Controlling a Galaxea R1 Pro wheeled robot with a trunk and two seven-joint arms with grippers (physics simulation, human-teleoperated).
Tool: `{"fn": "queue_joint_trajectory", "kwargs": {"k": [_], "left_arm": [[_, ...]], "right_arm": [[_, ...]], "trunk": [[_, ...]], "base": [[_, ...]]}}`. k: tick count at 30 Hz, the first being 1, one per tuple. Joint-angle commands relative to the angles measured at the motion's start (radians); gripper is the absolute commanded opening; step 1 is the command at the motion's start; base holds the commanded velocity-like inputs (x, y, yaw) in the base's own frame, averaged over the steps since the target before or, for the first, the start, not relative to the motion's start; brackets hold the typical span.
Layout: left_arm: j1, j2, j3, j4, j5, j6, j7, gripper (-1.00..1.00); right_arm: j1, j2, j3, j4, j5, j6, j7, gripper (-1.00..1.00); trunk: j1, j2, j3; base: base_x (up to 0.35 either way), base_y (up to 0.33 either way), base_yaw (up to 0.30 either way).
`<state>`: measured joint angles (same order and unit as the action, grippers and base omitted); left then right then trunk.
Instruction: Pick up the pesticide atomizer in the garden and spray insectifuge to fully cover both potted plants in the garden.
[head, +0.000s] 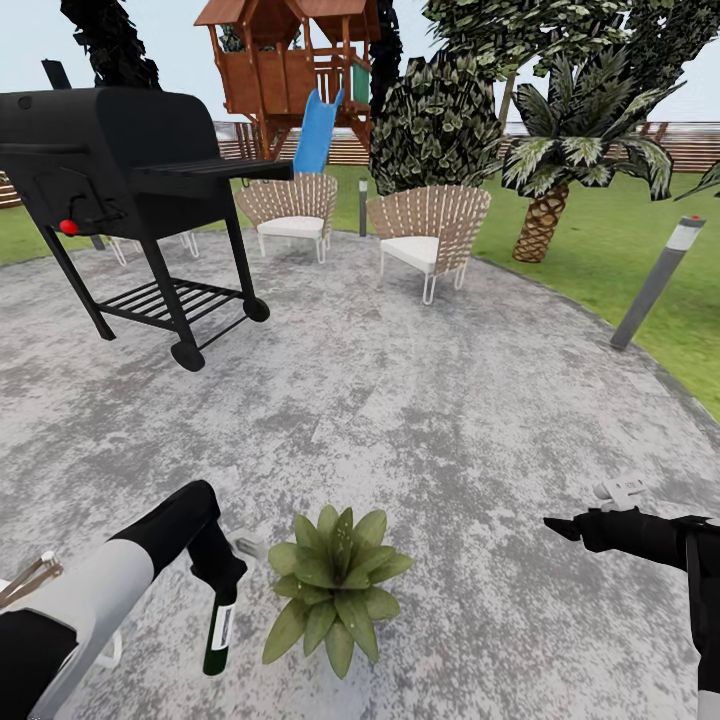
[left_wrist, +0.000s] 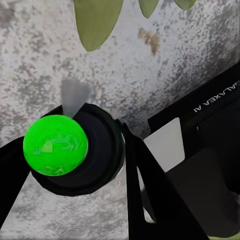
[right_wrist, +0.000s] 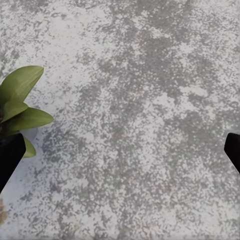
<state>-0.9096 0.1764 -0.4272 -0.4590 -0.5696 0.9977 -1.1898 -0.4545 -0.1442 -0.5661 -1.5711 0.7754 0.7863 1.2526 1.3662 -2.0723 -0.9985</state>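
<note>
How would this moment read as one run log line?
left hand: holds pesticide atomizer | right hand: open, empty | potted plant: beside atomizer, on paving

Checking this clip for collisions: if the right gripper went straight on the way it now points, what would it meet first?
Probably the mottled grey round paving: the right gripper faces bare ground, with the small green-leaved potted plant off to one side. Depth is unclear.

Grey round paving (head: 420, 420) – potted plant (head: 333, 585), black grill (head: 130, 190), two wicker chairs (head: 430, 238), bollard (head: 658, 280)
</note>
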Motion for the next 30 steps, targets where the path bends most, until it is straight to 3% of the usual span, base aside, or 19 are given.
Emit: {"fn": "queue_joint_trajectory", "kwargs": {"k": [1, 10, 14, 30], "left_arm": [[-0.001, 0.001, -0.001, -0.002, -0.009, 0.007, -0.01, -1.0], [-0.001, 0.0, 0.0, -0.002, -0.009, 0.007, -0.011, -1.0], [0.0, 0.0, 0.001, -0.002, -0.009, 0.007, -0.012, -1.0], [0.004, -0.003, 0.001, -0.002, -0.009, 0.007, -0.01, -1.0]], "right_arm": [[-0.001, 0.0, -0.001, -0.001, 0.008, 0.007, 0.01, 1.0], [-0.001, 0.0, -0.001, -0.001, 0.008, 0.007, 0.01, 1.0], [-0.001, 0.0, -0.001, -0.001, 0.008, 0.007, 0.01, 1.0], [-0.001, 0.0, 0.0, -0.001, 0.009, 0.007, 0.009, 1.0]], "trunk": [[0.004, -0.008, -0.004], [0.008, -0.015, -0.007], [0.023, -0.043, -0.02], [0.023, -0.043, -0.02]], "base": [[0.0, 0.0, 0.0], [0.0, 0.0, 0.0], [0.0, 0.0, 0.0], [0.036, 0.026, 0.0]]}}
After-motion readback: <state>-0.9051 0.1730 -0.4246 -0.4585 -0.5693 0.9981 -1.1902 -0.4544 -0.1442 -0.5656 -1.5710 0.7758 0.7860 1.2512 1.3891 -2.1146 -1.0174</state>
